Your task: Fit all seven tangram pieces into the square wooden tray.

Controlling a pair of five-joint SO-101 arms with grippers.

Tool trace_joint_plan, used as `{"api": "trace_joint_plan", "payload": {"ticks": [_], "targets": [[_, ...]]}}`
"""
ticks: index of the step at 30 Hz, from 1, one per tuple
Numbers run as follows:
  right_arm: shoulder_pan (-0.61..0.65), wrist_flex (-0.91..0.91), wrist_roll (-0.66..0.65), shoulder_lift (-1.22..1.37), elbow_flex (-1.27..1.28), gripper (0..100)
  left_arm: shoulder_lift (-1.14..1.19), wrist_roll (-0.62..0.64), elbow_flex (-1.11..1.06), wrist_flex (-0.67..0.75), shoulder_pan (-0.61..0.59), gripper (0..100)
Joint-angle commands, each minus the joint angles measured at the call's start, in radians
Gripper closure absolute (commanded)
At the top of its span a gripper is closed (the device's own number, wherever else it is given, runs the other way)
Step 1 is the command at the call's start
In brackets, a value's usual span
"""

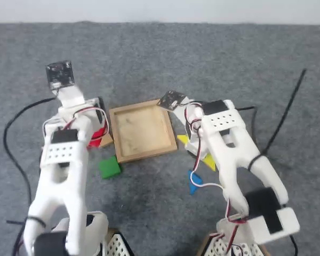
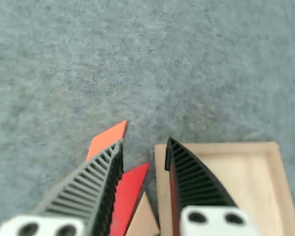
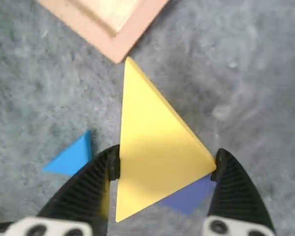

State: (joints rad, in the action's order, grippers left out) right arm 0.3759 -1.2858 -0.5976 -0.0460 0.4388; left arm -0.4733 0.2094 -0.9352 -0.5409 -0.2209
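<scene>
Verify right gripper (image 3: 167,152) jaws spread wide, bearing on both edges of yellow triangle (image 3: 147,118) just beside empty tray (image 3: 115,46) corner for transfer; left gripper (image 2: 144,141) jaws parted, holding nothing, raised above red piece (image 2: 130,189) alongside tray rim.

The left arm (image 1: 61,176) is stretched from its base at the 7 o'clock edge of the desk (image 1: 149,53) toward 12 o'clock, with the wrist bent downward. The left pincer (image 2: 144,142) is raised over the desk, its jaws parted. The right arm (image 1: 240,160) is extended from the 5 o'clock edge toward 11 o'clock. The right pincer (image 3: 164,160) is pointed down with its jaws spread wide, and both fingers (image 3: 96,184) are set against the sides of a yellow triangle (image 3: 152,147).
</scene>
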Motion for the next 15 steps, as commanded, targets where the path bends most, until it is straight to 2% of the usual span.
{"api": "trace_joint_plan", "payload": {"ticks": [1, 5, 11, 15], "targets": [[-0.012, -0.042, 0.107, -0.131, -0.029, 83.2, -0.097, -0.031, -0.007, -0.057, -0.008, 86], [-0.012, -0.105, 0.199, -0.176, -0.066, 83.2, -0.098, -0.046, 0.005, -0.130, -0.038, 86], [-0.012, -0.259, 0.287, -0.240, -0.249, 83.2, -0.104, -0.114, -0.031, -0.129, -0.124, 86], [-0.005, -0.295, 0.356, -0.240, -0.384, 83.2, -0.106, -0.176, -0.079, -0.130, -0.176, 86]]}}
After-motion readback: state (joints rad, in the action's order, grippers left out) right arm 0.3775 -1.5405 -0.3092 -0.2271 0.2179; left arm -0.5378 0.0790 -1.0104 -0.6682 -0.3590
